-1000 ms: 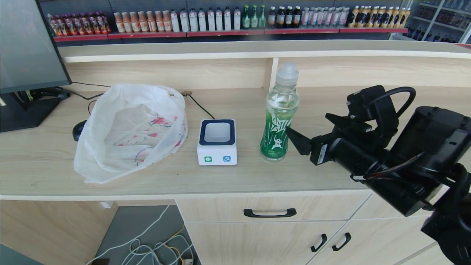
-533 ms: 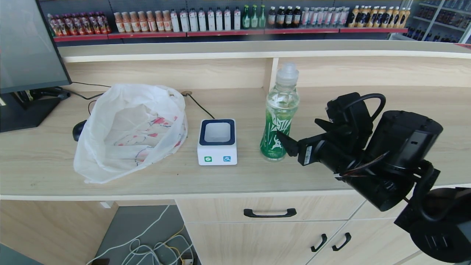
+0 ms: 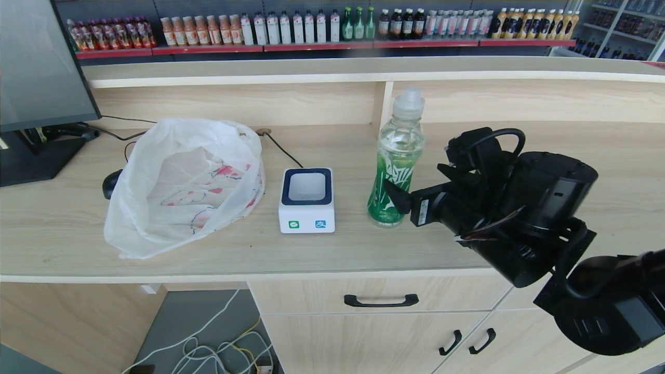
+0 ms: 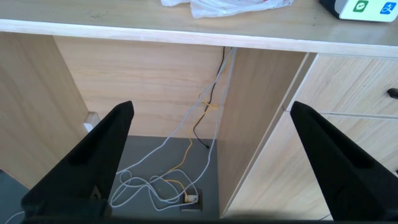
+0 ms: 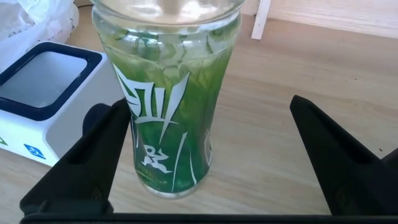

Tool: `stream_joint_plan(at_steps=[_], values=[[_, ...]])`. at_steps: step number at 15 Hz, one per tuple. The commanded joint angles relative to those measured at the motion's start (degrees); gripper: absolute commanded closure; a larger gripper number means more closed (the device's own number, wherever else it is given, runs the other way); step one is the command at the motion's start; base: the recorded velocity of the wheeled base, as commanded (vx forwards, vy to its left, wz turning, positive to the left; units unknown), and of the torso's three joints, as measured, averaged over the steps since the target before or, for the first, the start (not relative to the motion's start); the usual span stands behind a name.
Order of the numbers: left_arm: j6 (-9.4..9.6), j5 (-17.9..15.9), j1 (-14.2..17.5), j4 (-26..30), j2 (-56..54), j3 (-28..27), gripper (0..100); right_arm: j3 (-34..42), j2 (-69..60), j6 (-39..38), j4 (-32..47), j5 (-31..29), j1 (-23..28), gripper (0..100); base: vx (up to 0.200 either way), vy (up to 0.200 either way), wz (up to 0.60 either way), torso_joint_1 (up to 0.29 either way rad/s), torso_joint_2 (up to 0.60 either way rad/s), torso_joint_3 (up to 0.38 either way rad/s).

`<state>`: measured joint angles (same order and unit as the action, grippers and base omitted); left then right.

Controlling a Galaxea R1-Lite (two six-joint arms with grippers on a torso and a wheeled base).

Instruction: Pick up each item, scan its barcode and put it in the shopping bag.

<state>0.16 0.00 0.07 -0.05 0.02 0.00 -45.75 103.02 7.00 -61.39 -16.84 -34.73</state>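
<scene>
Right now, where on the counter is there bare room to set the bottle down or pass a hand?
Bare counter runs along the front edge, before the scanner and bottle. Also free: behind the scanner, save a thin cable. Tight: between bag and scanner, and around the bottle, which stands between the open fingers of the right gripper.

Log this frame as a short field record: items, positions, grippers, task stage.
item: bottle of green drink, standing on the counter
scanner: white box between the bottle and the shopping bag
bag: white plastic, lying on the counter to the robot's left of the scanner
right gripper: open, fingers either side of the bottle, not closed on it
left gripper: open, low in front of the counter
stage: bottle not yet lifted or scanned
</scene>
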Motion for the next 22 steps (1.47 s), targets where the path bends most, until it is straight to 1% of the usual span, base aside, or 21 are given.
stream_joint_plan(at_steps=[1, 4, 6, 8, 12, 13, 15, 16, 17, 18, 19, 21, 22], values=[[0.02, 0.0, 0.01, -0.04, -0.02, 0.0, 0, -1.09, 1.3, 0.03, 0.04, -0.22, 0.01, 0, 0.0, 0.0, 0.0, 0.0, 0.0, 0.0], [0.02, 0.0, 0.01, -0.04, -0.02, 0.0, 0, -2.59, 2.45, 0.21, 0.04, -1.27, -0.51, 0, 0.0, 0.0, 0.0, 0.0, 0.0, 0.0], [0.02, 0.0, 0.01, -0.04, -0.02, 0.0, 0, -2.59, 3.15, 0.12, 0.04, -1.53, -2.97, 0, 0.0, 0.0, 0.0, 0.0, 0.0, 0.0], [0.02, 0.0, 0.01, -0.04, -0.02, 0.0, 0, -2.85, 3.68, -0.05, 0.04, -2.59, -4.2, 0, 0.0, 0.0, 0.0, 0.0, 0.0, 0.0], [0.02, 0.0, 0.01, -0.04, -0.02, 0.0, 0, -3.2, 3.85, -0.05, 0.13, -3.03, -5.35, 0, 0.0, 0.0, 0.0, 0.0, 0.0, 0.0], [0.02, 0.0, 0.01, -0.04, -0.02, 0.0, 0, -3.2, 3.85, 0.12, 0.04, -4.7, -5.35, 0, 0.0, 0.0, 0.0, 0.0, 0.0, 0.0], [0.02, 0.0, 0.01, -0.04, -0.02, 0.0, 0, -3.56, 4.2, 1.0, -0.22, -5.66, -5.35, 0, 0.0, 0.0, 0.0, 0.0, 0.0, 0.0], [0.02, 0.0, 0.01, -0.04, -0.02, 0.0, 0, -3.56, 4.38, 2.58, -1.19, -7.95, -5.44, 0, 0.0, 0.0, 0.0, 0.0, 0.0, 0.0], [0.02, 0.0, 0.01, -0.04, -0.02, 0.0, 0, -3.91, 4.91, 3.02, -2.07, -8.57, -5.79, 0, 0.0, 0.0, 0.0, 0.0, 0.0, 0.0], [0.02, 0.0, 0.01, -0.04, -0.02, 0.0, 0, -5.14, 7.19, 3.2, -5.32, -9.27, -7.1, 0, 0.0, 0.0, 0.0, 0.0, 0.0, 0.0], [0.02, 0.0, 0.01, -0.04, -0.02, 0.0, 0, -6.19, 8.51, 3.37, -6.81, -10.32, -7.81, 0, 0.0, 0.0, 0.0, 0.0, 0.0, 0.0], [0.02, 0.0, 0.01, -0.04, -0.02, 0.0, 0, -7.77, 9.83, 3.55, -8.57, -13.4, -8.42, 0, 0.0, 0.0, 0.0, 0.0, 0.0, 0.0], [0.02, 0.0, 0.01, -0.04, -0.02, 0.0, 0, -8.21, 10.0, 3.55, -9.1, -13.66, -8.77, 0, 0.0, 0.0, 0.0, 0.0, 0.0, 0.0]])
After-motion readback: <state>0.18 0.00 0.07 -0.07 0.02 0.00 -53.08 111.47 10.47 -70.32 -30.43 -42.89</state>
